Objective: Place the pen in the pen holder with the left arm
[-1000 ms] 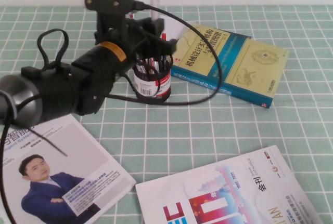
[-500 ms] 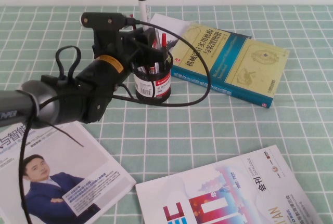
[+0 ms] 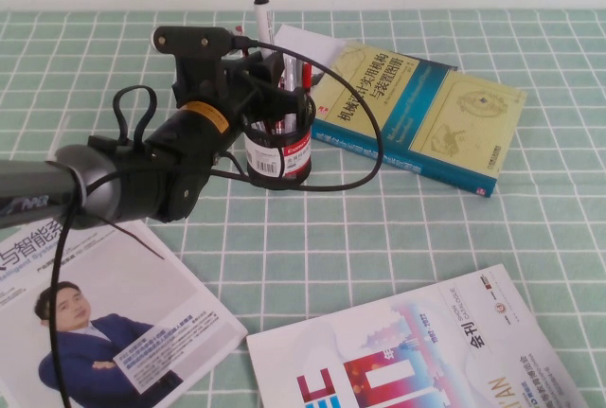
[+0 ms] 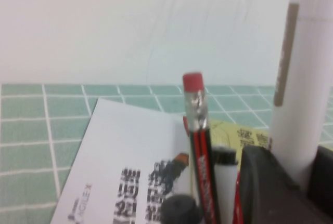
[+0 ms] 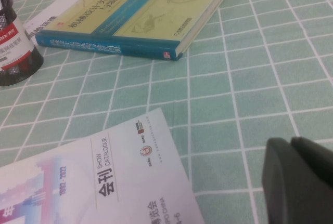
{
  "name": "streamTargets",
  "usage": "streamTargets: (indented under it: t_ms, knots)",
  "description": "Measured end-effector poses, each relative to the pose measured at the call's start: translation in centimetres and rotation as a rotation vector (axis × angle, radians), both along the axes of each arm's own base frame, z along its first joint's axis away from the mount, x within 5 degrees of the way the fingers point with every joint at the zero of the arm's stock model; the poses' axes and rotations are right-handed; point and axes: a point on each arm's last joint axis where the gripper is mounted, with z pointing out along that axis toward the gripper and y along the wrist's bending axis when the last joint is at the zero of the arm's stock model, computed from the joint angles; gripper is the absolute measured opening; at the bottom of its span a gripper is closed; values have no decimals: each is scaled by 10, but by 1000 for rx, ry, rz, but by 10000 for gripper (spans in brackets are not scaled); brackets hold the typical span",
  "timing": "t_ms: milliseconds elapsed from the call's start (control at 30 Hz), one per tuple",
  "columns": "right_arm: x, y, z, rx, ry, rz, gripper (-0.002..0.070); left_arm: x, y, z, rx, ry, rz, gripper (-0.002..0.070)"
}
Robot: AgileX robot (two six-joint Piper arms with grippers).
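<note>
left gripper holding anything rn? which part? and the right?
The left gripper, over the pen holder, grips the pen by its lower barrel. The right gripper holds nothing.

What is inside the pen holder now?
The pen holder contains the pen, gripped by the left end effector, plus red pens. The end effector covers their lower parts. The right end effector is parked away.

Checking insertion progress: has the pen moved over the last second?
Yes. The pen, held by the left gripper, has shifted left and sunk toward the pen holder, judged against the book. The right gripper is parked.
</note>
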Motion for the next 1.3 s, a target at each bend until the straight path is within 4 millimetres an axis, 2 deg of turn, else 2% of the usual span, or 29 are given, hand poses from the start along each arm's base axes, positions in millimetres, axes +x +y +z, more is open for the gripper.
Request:
streamTargets:
  t_ms: [267,633,733,833,933,1133,1200,1300]
  knots:
    - [0,0,0,0,0,0,-20,-1,0,-9,47,81,0,116]
    - [0,0,0,0,0,0,-20,-1,0,-10,58,85,-6,116]
    - [0,0,0,0,0,0,-20,-2,0,-11,72,88,-15,153]
    - [0,0,0,0,0,0,-20,-3,0,-11,90,113,-16,225]
    - [0,0,0,0,0,0,-20,-6,2,-4,100,129,-16,270]
    - [0,0,0,0,0,0,-20,-21,10,24,104,136,-13,284]
    - [0,0,0,0,0,0,-20,-30,15,40,103,134,-11,264]
    - [0,0,0,0,0,0,-20,-46,25,64,116,153,-7,158]
